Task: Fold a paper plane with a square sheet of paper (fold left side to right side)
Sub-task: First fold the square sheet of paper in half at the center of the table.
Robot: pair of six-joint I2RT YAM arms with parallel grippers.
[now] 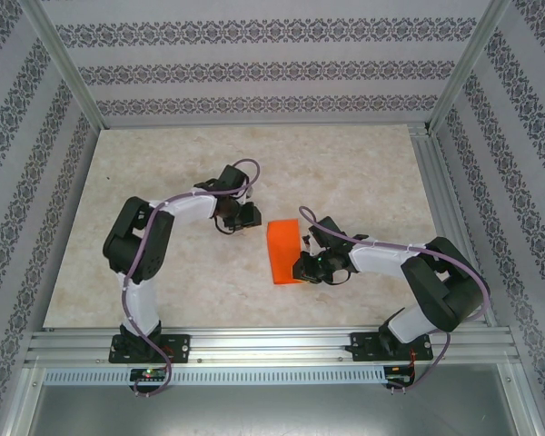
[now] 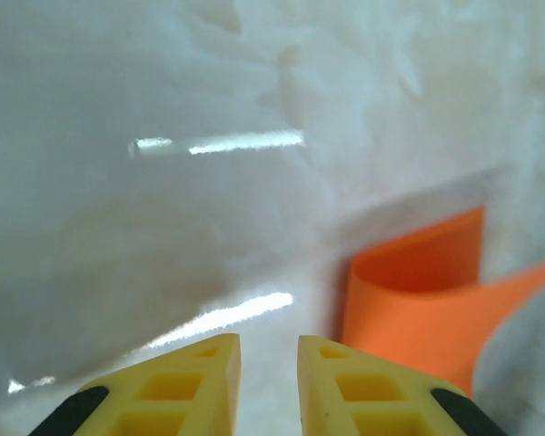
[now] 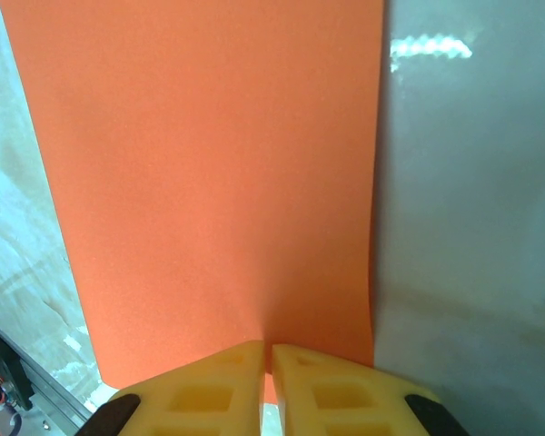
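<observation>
1. Your right gripper (image 3: 265, 356) is pinched shut on the near edge of the paper (image 3: 209, 163), which runs lengthwise straight ahead of it
2. Your left gripper (image 2: 269, 352) hangs slightly apart and empty; the paper's curled side lies just ahead, to its right
3. The left arm is nearer that curl, so it likely presses next

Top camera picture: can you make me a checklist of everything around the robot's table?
Surface: pale marbled table, shiny.
Job's things: orange paper, bent over in a loose curl, not creased flat.
Clutter: nothing seen.
Hands: left hand a little open, holding nothing, beside the paper; right hand closed on the paper's edge.
Cables: purple cable running along each arm.
Surroundings: patterned walls, metal frame.
</observation>
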